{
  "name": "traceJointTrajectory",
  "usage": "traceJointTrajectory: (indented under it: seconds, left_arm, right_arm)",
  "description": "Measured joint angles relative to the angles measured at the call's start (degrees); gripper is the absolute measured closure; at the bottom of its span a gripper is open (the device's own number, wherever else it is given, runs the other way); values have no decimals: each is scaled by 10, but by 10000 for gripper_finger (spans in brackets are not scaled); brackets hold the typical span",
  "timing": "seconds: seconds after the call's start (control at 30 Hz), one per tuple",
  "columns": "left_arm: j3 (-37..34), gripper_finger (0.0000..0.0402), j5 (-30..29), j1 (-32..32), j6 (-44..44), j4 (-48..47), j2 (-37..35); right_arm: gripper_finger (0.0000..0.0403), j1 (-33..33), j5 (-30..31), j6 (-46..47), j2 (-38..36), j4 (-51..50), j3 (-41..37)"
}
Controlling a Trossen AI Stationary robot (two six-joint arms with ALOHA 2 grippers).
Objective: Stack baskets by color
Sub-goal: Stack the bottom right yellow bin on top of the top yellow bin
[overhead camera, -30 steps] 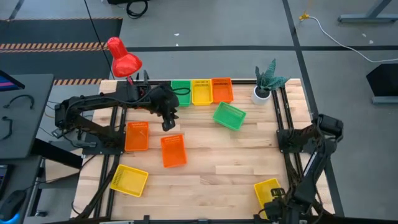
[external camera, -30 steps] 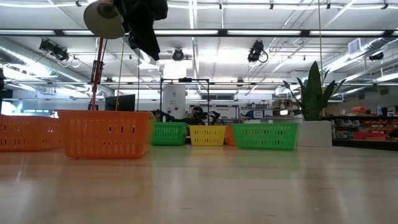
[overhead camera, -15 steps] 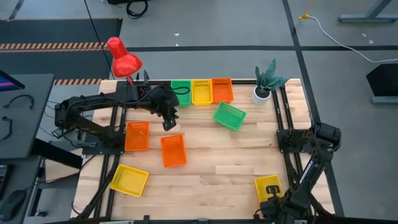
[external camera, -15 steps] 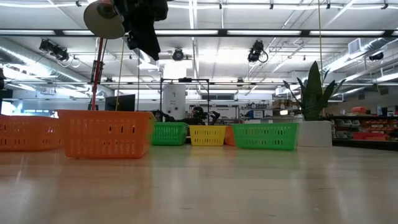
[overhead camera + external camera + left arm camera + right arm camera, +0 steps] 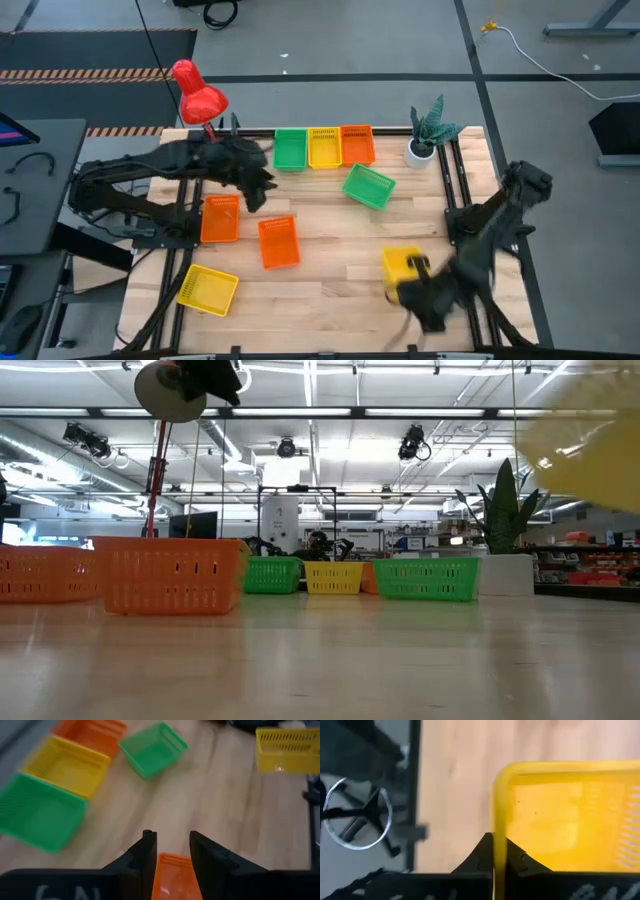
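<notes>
My right gripper [image 5: 416, 276] is shut on a yellow basket [image 5: 402, 266], which is up in the air over the near right of the table and shows as a yellow blur [image 5: 585, 450] in the low view. My left gripper [image 5: 172, 842] hangs open, high above an orange basket [image 5: 279, 242] and touching nothing. A green [image 5: 291, 148], a yellow [image 5: 324, 146] and an orange basket [image 5: 357, 144] stand in a row at the far edge. A second green one [image 5: 368, 186] sits askew nearby. Another orange [image 5: 220, 218] and another yellow basket [image 5: 207, 290] sit on the left. My right gripper pinches one side wall of the yellow basket at its rim [image 5: 499, 820], with one finger inside the basket and one outside. The fingers come from above, slanting down. The basket is lifted clear of the table.
A white plant pot [image 5: 421, 152] stands at the far right corner and a red lamp [image 5: 198, 95] at the far left. Bare wood lies in the table's middle [image 5: 340, 250]. Dark arm frames run along both side edges.
My right gripper has shut on the yellow basket at the near right corner, lifted it clear and swung it up and toward the table's middle. My left gripper has risen and drawn back toward the table's left edge.
</notes>
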Motion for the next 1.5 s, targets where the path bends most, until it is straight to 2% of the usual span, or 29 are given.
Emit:
traceJointTrajectory:
  seconds: [0.17,0.3,0.47,0.67,0.77,0.87,1.1,1.3,1.5]
  left_arm:
    - [1,280,-65,0,-17,1,-56]
    - [1,281,-90,0,-27,-5,-85]
    - [0,280,-104,0,-27,-14,-97]
    - [0,281,-106,0,-27,-21,-97]
    - [0,280,-106,0,-26,-24,-97]
    - [0,280,-111,0,-26,-24,-97]
    - [0,280,-125,0,-26,-25,-97]
    - [0,280,-125,0,-26,-26,-97]
    - [0,280,-138,0,-29,-26,-96]
  right_arm:
    - [400,-171,16,-176,-41,-39,69]
    - [400,-315,22,-339,-35,-24,118]
    - [401,-469,18,-502,18,61,151]
    - [401,-590,10,-605,99,173,157]
    - [402,-629,5,-633,136,210,157]
    - [402,-658,-26,-655,173,250,157]
    - [395,-688,-43,-661,235,265,156]
    - [383,-696,-45,-665,249,265,156]
    - [351,-708,-40,-675,249,265,156]
